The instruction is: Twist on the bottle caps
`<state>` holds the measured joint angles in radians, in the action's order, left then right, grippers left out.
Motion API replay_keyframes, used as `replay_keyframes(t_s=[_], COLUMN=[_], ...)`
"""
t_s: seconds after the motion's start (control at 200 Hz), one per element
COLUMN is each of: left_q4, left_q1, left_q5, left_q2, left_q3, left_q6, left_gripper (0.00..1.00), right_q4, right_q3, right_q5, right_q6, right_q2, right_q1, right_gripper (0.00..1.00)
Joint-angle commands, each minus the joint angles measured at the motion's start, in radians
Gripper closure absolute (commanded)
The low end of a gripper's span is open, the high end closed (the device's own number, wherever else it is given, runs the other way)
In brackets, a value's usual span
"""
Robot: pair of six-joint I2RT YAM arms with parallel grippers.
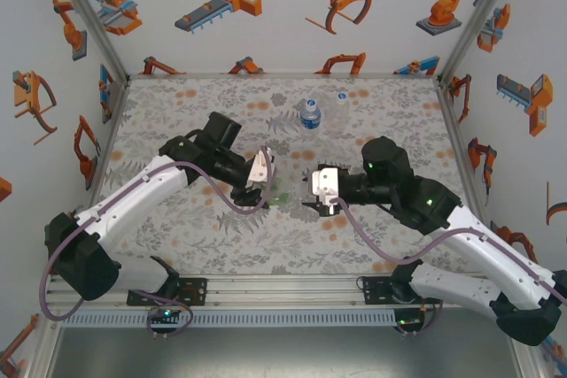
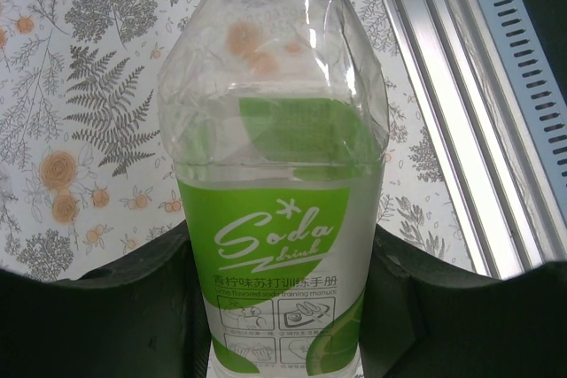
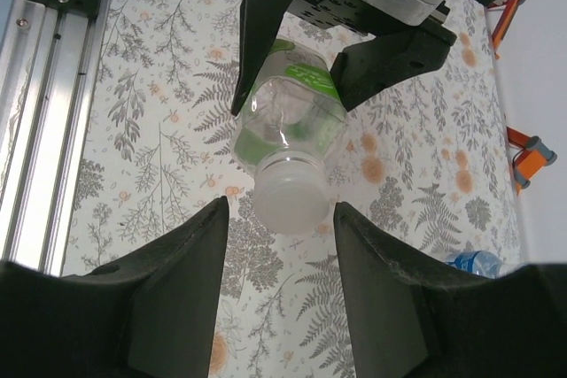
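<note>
My left gripper [image 1: 264, 185] [image 2: 282, 250] is shut on the green-label bottle [image 2: 279, 219] [image 1: 282, 196], black fingers [image 2: 97, 307] pressing both sides of the label. It holds the bottle above the table, tilted, with the neck toward the right arm. In the right wrist view the bottle [image 3: 288, 112] carries a whitish bottle cap [image 3: 291, 196] on its neck. My right gripper [image 3: 279, 214] [image 1: 312, 196] is open. Its fingertips [image 3: 208, 219] stand on either side of the cap with a gap on each side, not touching it.
A blue-label bottle [image 1: 309, 114] [image 3: 474, 263] stands at the back centre of the floral table [image 1: 177, 130], with a clear bottle standing just right of it. The aluminium rail [image 1: 283, 288] runs along the near edge.
</note>
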<state>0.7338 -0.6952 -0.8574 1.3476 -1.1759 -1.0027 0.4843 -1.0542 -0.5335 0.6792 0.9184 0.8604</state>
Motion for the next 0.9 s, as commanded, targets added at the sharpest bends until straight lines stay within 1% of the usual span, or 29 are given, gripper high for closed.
replay_keyframes(t_s=[0.0,0.12,0.396,0.486,0.586,0.686,0.891], left_q4=[0.028,0.03,0.045,0.047,0.049,0.049,0.049], left_q1=[-0.005,-0.005,-0.006,-0.005,-0.006,-0.004,-0.005], left_q5=[-0.043,-0.045,-0.055,-0.056,-0.055,-0.055,-0.056], left_q2=[-0.003,0.0,0.011,0.011,0.009,0.009,0.01], left_q3=[-0.006,-0.007,-0.017,-0.018,-0.018,-0.018,-0.019], left_q6=[-0.024,-0.022,-0.029,-0.03,-0.032,-0.031,-0.031], left_gripper=[1.0,1.0,1.0,1.0,1.0,1.0,1.0], right_q4=[-0.023,-0.048,-0.076,-0.073,-0.057,-0.046,-0.049], right_q3=[-0.02,-0.013,0.001,0.0,0.001,0.004,0.016], right_q5=[-0.035,-0.039,-0.045,-0.043,-0.033,-0.034,-0.022], right_q6=[0.026,0.013,0.0,-0.003,-0.006,-0.018,-0.033], right_q2=[0.002,0.004,0.017,0.023,0.028,0.027,0.017], right_q1=[0.0,-0.001,0.0,0.0,0.0,0.0,0.0], right_gripper=[0.52,0.54,0.55,0.58,0.58,0.55,0.56])
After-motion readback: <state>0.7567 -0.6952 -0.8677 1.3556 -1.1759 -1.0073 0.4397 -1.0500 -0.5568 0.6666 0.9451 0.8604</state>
